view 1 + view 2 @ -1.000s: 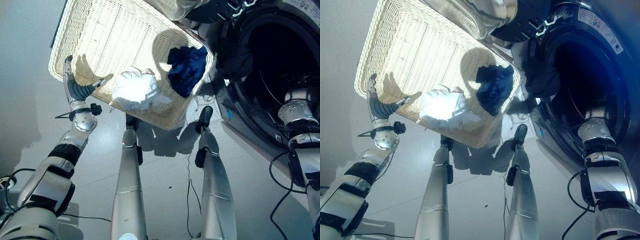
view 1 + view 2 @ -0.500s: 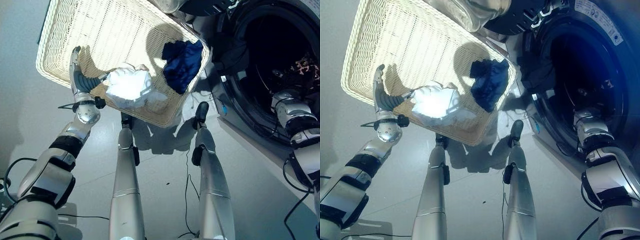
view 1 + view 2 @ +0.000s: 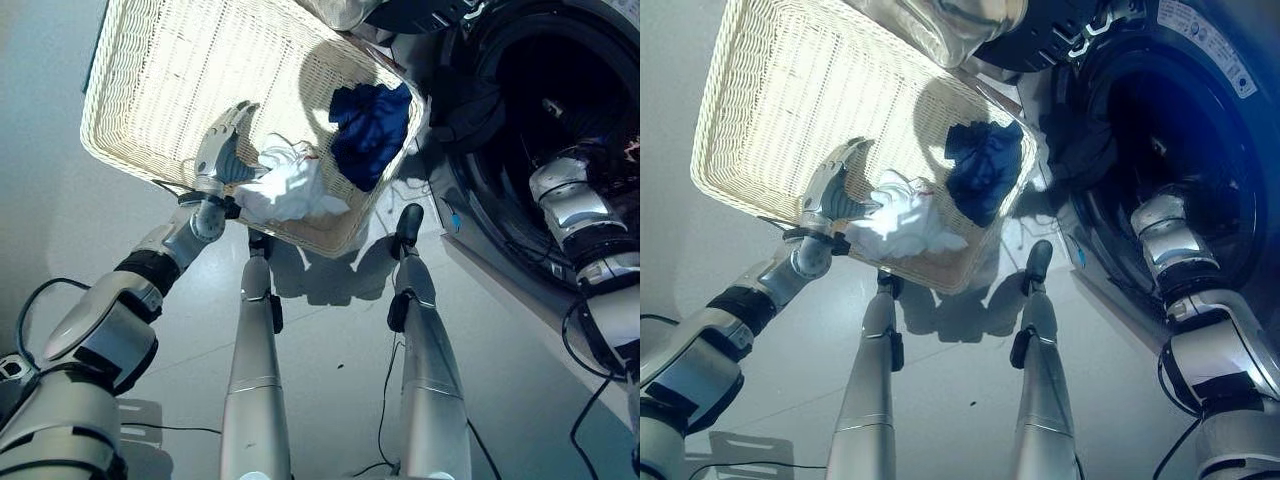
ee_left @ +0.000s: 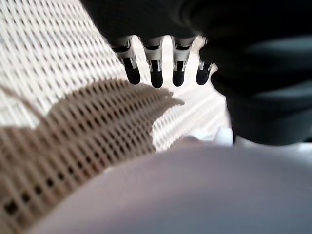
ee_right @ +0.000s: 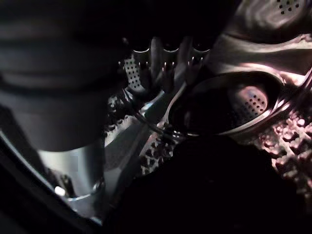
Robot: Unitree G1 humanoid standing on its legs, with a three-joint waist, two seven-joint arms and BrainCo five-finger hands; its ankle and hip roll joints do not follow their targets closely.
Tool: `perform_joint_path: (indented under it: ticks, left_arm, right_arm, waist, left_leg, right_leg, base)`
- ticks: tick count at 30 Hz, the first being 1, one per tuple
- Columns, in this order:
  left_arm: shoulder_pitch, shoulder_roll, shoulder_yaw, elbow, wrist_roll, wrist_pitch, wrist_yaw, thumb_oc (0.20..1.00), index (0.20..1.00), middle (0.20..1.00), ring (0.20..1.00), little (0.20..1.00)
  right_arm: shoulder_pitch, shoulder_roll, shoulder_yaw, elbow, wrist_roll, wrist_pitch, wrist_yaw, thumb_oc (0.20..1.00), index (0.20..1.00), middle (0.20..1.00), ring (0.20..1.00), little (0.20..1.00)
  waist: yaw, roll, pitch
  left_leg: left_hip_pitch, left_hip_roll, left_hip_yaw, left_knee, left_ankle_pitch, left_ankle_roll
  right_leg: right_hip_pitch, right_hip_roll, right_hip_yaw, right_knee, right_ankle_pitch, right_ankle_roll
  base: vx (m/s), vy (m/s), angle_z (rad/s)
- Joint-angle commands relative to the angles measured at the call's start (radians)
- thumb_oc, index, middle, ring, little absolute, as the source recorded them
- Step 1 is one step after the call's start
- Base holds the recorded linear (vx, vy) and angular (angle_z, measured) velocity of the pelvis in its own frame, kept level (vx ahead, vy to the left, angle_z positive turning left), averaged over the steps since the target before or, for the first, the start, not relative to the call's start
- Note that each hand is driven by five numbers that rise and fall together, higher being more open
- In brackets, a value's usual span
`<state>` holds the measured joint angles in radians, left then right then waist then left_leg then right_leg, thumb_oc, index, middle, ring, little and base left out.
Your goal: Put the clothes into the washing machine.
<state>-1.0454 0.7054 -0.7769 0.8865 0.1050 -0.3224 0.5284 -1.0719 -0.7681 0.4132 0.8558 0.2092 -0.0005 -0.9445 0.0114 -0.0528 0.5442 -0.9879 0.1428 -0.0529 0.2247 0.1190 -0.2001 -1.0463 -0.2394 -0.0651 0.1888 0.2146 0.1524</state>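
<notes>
Grey floor w/ wicker basket (image 3: 150, 90): left hand (image 3: 222, 150), fingers apart, has swung in beside white cloth (image 3: 290, 190), grab pending; right hand (image 5: 161, 58) inside washer drum (image 3: 560, 130), fingers — can't tell.

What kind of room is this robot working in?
Probably a laundry corner: a front-loading washing machine with its dark drum open, and a wicker laundry basket on the pale floor holding a white garment and a blue garment.

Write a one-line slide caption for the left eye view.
Left hand open beside the white garment in the wicker basket, blue garment nearby, right arm reaching into the washing machine.
</notes>
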Motion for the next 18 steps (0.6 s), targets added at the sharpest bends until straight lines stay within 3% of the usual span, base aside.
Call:
perform_joint_path:
  ticks: [1,5,8,9,10,12,16,17,18]
  left_arm:
    - [0.017,-0.056,-0.013,0.016,0.054,0.024,-0.102,1.0,1.0,1.0,1.0,1.0]
    - [0.025,-0.059,-0.025,0.017,0.036,0.038,-0.146,1.0,1.0,1.0,1.0,1.0]
    - [0.033,-0.062,-0.013,0.013,0.034,0.047,-0.059,1.0,1.0,1.0,1.0,1.0]
    - [0.034,-0.061,-0.003,0.013,0.03,0.054,0.035,1.0,1.0,1.0,1.0,1.0]
    - [0.035,-0.062,-0.003,0.013,0.031,0.054,0.036,1.0,1.0,1.0,1.0,1.0]
    - [0.054,-0.057,0.065,0.001,-0.023,0.011,0.155,1.0,1.0,1.0,1.0,1.0]
    - [0.129,-0.072,0.19,-0.067,-0.047,-0.087,0.284,1.0,1.0,1.0,1.0,1.0]
    - [0.129,-0.072,0.19,-0.067,-0.047,-0.087,0.284,1.0,1.0,1.0,1.0,1.0]
    - [0.176,-0.089,0.263,-0.124,-0.062,-0.133,0.326,1.0,1.0,1.0,1.0,1.0]
  right_arm:
    - [0.008,-0.054,0.038,-0.073,-0.053,0.004,-0.052,1.0,1.0,1.0,1.0,1.0]
    - [0.015,-0.045,0.042,-0.077,-0.048,-0.003,-0.055,1.0,1.0,1.0,1.0,1.0]
    - [0.017,-0.039,0.046,-0.088,-0.058,0.008,-0.058,1.0,1.0,1.0,1.0,1.0]
    - [0.015,-0.038,0.05,-0.085,-0.054,0.009,-0.059,1.0,1.0,1.0,1.0,1.0]
    - [0.014,-0.038,0.05,-0.085,-0.054,0.009,-0.059,1.0,1.0,1.0,1.0,1.0]
    - [0.042,-0.037,0.037,-0.099,-0.056,-0.002,-0.072,1.0,1.0,1.0,1.0,1.0]
    - [0.097,-0.025,-0.012,-0.147,-0.084,0.008,-0.087,1.0,1.0,1.0,1.0,1.0]
    - [0.097,-0.025,-0.012,-0.147,-0.084,0.008,-0.087,1.0,1.0,1.0,1.0,1.0]
    - [0.135,-0.02,-0.049,-0.184,-0.096,0.02,-0.088,1.0,1.0,1.0,1.0,1.0]
  waist:
    - [-0.039,0.057,-0.024]
    - [-0.042,0.059,-0.024]
    - [-0.042,0.06,-0.024]
    - [-0.04,0.06,-0.024]
    - [-0.04,0.06,-0.024]
    - [-0.036,0.059,-0.024]
    - [-0.024,0.055,-0.024]
    - [-0.024,0.055,-0.024]
    - [-0.017,0.05,-0.024]
  left_leg:
    - [-0.009,-0.09,0.046,0.002,-0.047,0.093]
    - [-0.009,-0.087,0.052,0.002,-0.045,0.091]
    - [-0.011,-0.086,0.052,0.001,-0.043,0.09]
    - [-0.011,-0.086,0.051,-0.001,-0.041,0.089]
    - [-0.011,-0.086,0.051,-0.002,-0.041,0.089]
    - [-0.011,-0.084,0.047,-0.004,-0.039,0.088]
    - [-0.012,-0.087,0.035,-0.008,-0.039,0.084]
    - [-0.012,-0.087,0.035,-0.008,-0.039,0.084]
    - [-0.011,-0.09,0.026,-0.011,-0.041,0.085]
  right_leg:
    - [-0.02,0.069,-0.053,0.043,-0.011,0.048]
    - [-0.023,0.071,-0.049,0.043,-0.008,0.047]
    - [-0.024,0.072,-0.048,0.04,-0.008,0.046]
    - [-0.024,0.072,-0.047,0.04,-0.009,0.045]
    - [-0.024,0.072,-0.047,0.04,-0.009,0.045]
    - [-0.025,0.072,-0.047,0.044,-0.015,0.045]
    - [-0.023,0.07,-0.057,0.044,-0.016,0.046]
    - [-0.023,0.07,-0.057,0.044,-0.016,0.046]
    - [-0.021,0.07,-0.066,0.045,-0.018,0.046]
  base:
    - [-0.01,0.028,-0.03]
    - [0.0,0.0,0.0]
    - [0.0,0.0,0.0]
    - [0.0,0.0,0.0]
    - [0.0,0.0,0.0]
    - [0.0,0.0,0.0]
    - [-0.01,-0.046,0.0]
    - [-0.01,-0.077,0.0]
    - [0.0,-0.059,0.01]
